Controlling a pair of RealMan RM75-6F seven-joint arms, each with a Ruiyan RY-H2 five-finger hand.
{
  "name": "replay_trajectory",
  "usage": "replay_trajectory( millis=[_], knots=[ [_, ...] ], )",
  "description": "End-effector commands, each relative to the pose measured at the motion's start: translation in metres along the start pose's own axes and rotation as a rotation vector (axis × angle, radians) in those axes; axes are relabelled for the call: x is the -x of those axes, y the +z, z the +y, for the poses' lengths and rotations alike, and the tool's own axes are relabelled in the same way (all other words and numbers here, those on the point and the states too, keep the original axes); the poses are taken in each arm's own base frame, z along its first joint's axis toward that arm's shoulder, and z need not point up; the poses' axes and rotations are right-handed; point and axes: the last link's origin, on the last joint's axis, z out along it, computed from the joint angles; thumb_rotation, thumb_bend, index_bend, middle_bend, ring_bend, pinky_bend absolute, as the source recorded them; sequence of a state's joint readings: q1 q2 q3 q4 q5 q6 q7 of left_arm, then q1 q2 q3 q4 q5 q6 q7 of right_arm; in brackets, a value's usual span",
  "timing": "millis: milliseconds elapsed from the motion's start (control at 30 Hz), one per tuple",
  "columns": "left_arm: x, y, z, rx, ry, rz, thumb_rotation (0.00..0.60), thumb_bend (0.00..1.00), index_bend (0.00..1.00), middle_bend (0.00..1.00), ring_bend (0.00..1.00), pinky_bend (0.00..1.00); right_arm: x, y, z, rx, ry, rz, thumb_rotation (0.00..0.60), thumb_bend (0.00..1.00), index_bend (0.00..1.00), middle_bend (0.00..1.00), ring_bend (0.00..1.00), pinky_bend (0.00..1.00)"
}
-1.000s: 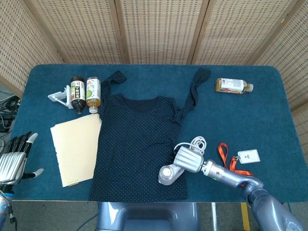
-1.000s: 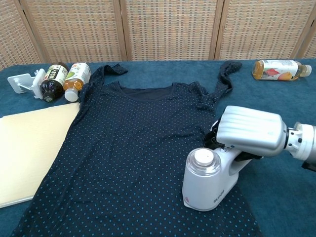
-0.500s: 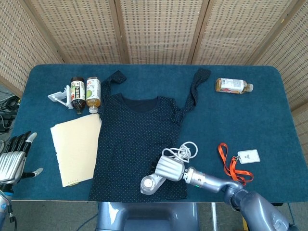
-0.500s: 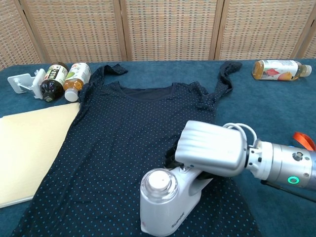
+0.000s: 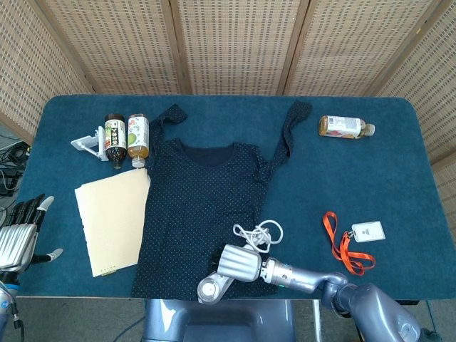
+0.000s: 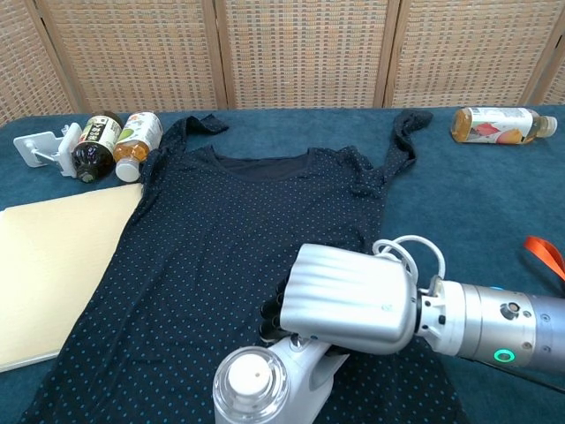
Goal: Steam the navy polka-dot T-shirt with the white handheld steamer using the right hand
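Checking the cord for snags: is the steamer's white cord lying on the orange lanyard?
No, the white cord is coiled on the navy T-shirt, well apart from the orange lanyard.

Ribbed silver hand [image 6: 349,300], metal wrist, green ring light.

Three bottles [image 5: 117,136] [image 5: 137,135] [image 5: 344,127], one T-shirt [image 5: 203,206], one steamer [image 5: 212,287] — one folder [image 5: 112,217]; one lanyard [image 5: 343,244]

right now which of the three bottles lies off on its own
The orange-labelled bottle at the table's far right, beyond the T-shirt; the other two bottles lie paired at far left.
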State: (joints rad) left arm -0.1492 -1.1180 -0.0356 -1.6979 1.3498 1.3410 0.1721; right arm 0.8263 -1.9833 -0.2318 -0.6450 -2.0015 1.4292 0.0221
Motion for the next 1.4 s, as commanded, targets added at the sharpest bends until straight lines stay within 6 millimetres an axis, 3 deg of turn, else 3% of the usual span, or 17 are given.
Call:
replay_trajectory(
  millis=[33, 533, 767, 933, 1067, 1233, 1400],
  knots=[
    [0.001, 0.000, 0.001, 0.001, 0.001, -0.002, 0.600, 0.00, 0.00, 0.00, 0.00, 0.00, 0.003, -0.010, 0.014, 0.032, -0.041, -0.026, 0.600, 1.00, 0.85, 0.70, 0.75, 1.00],
    [0.003, 0.000, 0.005, 0.007, 0.010, -0.008, 0.600, 0.00, 0.00, 0.00, 0.00, 0.00, 0.001, -0.070, 0.095, 0.262, -0.167, -0.129, 0.600, 1.00, 0.85, 0.70, 0.75, 1.00],
    [0.001, -0.002, 0.006, 0.009, 0.006, -0.001, 0.600, 0.00, 0.00, 0.00, 0.00, 0.00, -0.021, -0.084, 0.126, 0.353, -0.197, -0.070, 0.600, 1.00, 0.85, 0.70, 0.75, 1.00],
    [0.000, -0.004, 0.005, 0.011, 0.001, 0.005, 0.600, 0.00, 0.00, 0.00, 0.00, 0.00, -0.040, -0.103, 0.169, 0.511, -0.228, -0.062, 0.600, 1.00, 0.85, 0.70, 0.75, 1.00],
    [0.000, -0.004, 0.006, 0.021, 0.001, 0.004, 0.600, 0.00, 0.00, 0.00, 0.00, 0.00, -0.048, -0.129, 0.202, 0.684, -0.243, -0.108, 0.600, 1.00, 0.85, 0.70, 0.75, 1.00],
    [-0.001, -0.005, 0.007, 0.025, -0.001, 0.005, 0.600, 0.00, 0.00, 0.00, 0.00, 0.00, -0.045, -0.153, 0.223, 0.823, -0.265, -0.193, 0.600, 1.00, 0.84, 0.70, 0.75, 1.00],
    [-0.002, -0.004, 0.006, 0.018, -0.006, 0.003, 0.600, 0.00, 0.00, 0.00, 0.00, 0.00, -0.029, -0.165, 0.225, 0.901, -0.246, -0.284, 0.600, 0.97, 0.83, 0.69, 0.74, 1.00]
  ],
)
